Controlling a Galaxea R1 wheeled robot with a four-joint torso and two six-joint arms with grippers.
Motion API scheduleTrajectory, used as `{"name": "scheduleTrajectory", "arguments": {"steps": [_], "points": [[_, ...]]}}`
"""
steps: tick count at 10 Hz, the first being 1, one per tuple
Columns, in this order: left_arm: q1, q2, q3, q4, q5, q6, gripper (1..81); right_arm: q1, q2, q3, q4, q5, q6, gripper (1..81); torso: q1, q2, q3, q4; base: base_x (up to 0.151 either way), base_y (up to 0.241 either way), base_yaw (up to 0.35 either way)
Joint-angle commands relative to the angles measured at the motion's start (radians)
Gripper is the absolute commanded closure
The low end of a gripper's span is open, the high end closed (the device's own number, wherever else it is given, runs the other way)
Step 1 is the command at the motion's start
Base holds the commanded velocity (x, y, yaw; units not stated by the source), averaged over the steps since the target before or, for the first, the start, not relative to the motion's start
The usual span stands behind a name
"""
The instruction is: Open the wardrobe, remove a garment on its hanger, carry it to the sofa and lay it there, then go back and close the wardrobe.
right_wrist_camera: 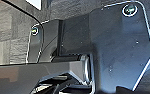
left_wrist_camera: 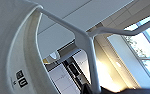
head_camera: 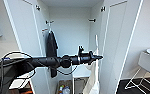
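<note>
the hanger shows up close from the left wrist, a slim white piece with its hook running off at about 2 o'clock and its two shoulder bars spreading to about 10 o'clock and down toward the wrist. the white garment drapes from it as a broad curved fold with a small label. in the head view the left gripper is stretched across into the open wardrobe, pointing to 3 o'clock, its tip at the hanger's thin upright line, with the white cloth hanging below toward 6 o'clock. whether its fingers are clamped on the hanger i cannot tell. a black t-shirt hangs at 9 o'clock of the gripper, inside by the left door. a white chair stands at 4 o'clock.
</note>
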Motion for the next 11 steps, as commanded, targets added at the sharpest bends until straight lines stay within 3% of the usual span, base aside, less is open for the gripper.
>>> {"name": "scheduleTrajectory", "arguments": {"steps": [1, 5, 11], "points": [[-0.170, -0.006, 0.015, 0.028, -0.055, 0.019, 81.1, 0.039, 0.003, 0.010, -0.009, -0.034, -0.001, 1.0, 0.000, 0.000, 0.000, 0.000, -0.135, 0.000, 0.000], [-0.158, -0.006, 0.015, 0.026, -0.058, 0.019, 81.1, 0.041, 0.003, 0.010, -0.008, -0.034, -0.001, 1.0, -0.001, 0.000, 0.000, 0.000, -0.087, 0.000, 0.000], [-0.103, -0.027, 0.036, 0.060, -0.062, 0.019, 81.1, 0.042, 0.005, 0.010, -0.008, -0.034, -0.003, 1.0, -0.001, 0.000, 0.000, 0.000, 0.000, 0.000, 0.000]]}}
